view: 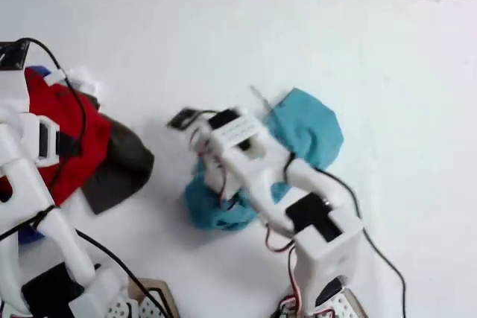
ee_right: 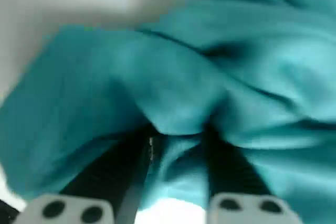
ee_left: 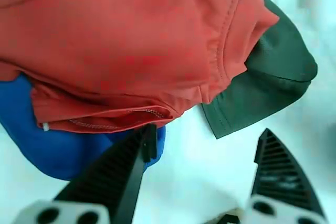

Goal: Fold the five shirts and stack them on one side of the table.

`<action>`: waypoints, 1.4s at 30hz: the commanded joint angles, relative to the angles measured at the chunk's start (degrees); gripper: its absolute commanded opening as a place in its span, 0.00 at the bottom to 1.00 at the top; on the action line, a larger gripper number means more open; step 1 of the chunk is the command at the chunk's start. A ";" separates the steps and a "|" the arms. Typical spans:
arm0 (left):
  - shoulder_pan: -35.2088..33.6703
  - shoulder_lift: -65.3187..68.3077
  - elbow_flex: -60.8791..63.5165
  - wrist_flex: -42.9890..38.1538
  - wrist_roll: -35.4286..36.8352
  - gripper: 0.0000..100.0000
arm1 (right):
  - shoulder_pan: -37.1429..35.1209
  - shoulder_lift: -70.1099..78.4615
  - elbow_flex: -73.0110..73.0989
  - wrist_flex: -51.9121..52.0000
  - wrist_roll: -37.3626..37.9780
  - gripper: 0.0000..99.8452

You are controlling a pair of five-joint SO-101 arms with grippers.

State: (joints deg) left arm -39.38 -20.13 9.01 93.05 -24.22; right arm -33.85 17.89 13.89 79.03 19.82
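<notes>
Just to the right of the red shirt (view: 71, 135) on the table (view: 261, 42), a dark shirt (view: 119, 165) sticks out from under it, its edge tucked beneath the red cloth. A blue shirt (ee_left: 47, 145) lies under the red shirt too, showing past its near edge on the side away from the dark one. A bit of white cloth (view: 83, 80) sits at the red shirt's far edge; I cannot make out what it is.

My left arm (view: 30, 176) stands over the near side of the red shirt. On its wrist camera the left gripper (ee_left: 208, 132) hangs above bare table just off the red shirt's hem, between the blue and the dark shirt. Its fingers (ee_left: 123, 171) are spread wide with nothing between them.

Well to the right of the red shirt, apart from that pile, the teal shirt (view: 309, 128) lies crumpled, with my right arm (view: 298, 206) across it. The right gripper (ee_right: 178, 132) is down in the cloth, and its fingers (ee_right: 131, 156) are pinched on a raised fold of the teal shirt, which bulges up between them
</notes>
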 commanded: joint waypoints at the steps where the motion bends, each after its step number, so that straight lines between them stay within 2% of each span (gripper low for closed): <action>1: -0.53 -2.99 -0.22 -0.97 -0.62 0.31 | 8.66 -2.15 -0.88 4.97 1.49 0.01; 9: 2.37 -2.73 0.22 -3.52 -0.26 0.31 | 24.75 -23.43 -5.01 16.13 13.19 0.02; 14: 5.98 -2.64 0.31 -4.22 -0.26 0.31 | 33.80 -32.84 -3.43 17.01 18.46 0.02; 22: 8.09 -2.64 0.31 -4.22 -0.26 0.31 | 43.12 -33.54 1.58 11.03 18.11 0.03; 24: 8.09 -2.64 0.31 -4.22 -0.26 0.31 | 44.53 -34.07 1.32 9.19 17.23 0.08; 26: 8.09 -2.64 0.40 -4.22 -0.26 0.31 | 44.97 -34.33 -0.79 8.13 13.54 0.19; 28: 8.00 -2.64 1.01 -4.22 -0.44 0.31 | 44.18 -34.95 -2.73 8.22 10.37 0.31; 30: 7.91 -2.64 1.80 -4.22 -0.53 0.31 | 40.48 -36.35 -4.13 8.84 8.97 0.36; 34: 7.91 -2.64 4.00 -4.22 -0.62 0.31 | 27.91 -39.78 -4.48 10.24 8.53 0.32; 38: 7.82 -2.73 4.62 -4.22 -0.62 0.31 | 9.98 -39.16 -0.97 10.59 8.53 0.29; 40: 6.86 -2.73 4.18 -4.22 -0.62 0.31 | 2.51 -36.88 2.11 7.69 8.53 0.29; 42: 5.36 -2.73 4.09 -4.92 -0.62 0.31 | -1.10 -33.10 5.01 2.33 8.35 0.29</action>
State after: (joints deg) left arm -32.44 -21.10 13.76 89.71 -24.66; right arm -28.04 -18.15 16.70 86.86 28.88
